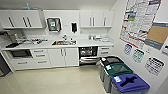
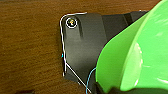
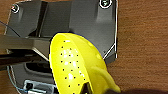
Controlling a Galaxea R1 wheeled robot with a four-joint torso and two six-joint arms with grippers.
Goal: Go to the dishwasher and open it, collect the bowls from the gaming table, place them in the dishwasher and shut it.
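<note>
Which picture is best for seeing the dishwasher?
The head view: the dishwasher sits under the counter right of the sink, its door down and dark inside showing. The left wrist view gives a green bowl instead, the right wrist view a yellow perforated bowl.

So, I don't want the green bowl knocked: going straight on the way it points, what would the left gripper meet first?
Probably the robot's own dark plate, seen just beyond the green bowl; the brown surface lies around it. Depth is unclear.
</note>
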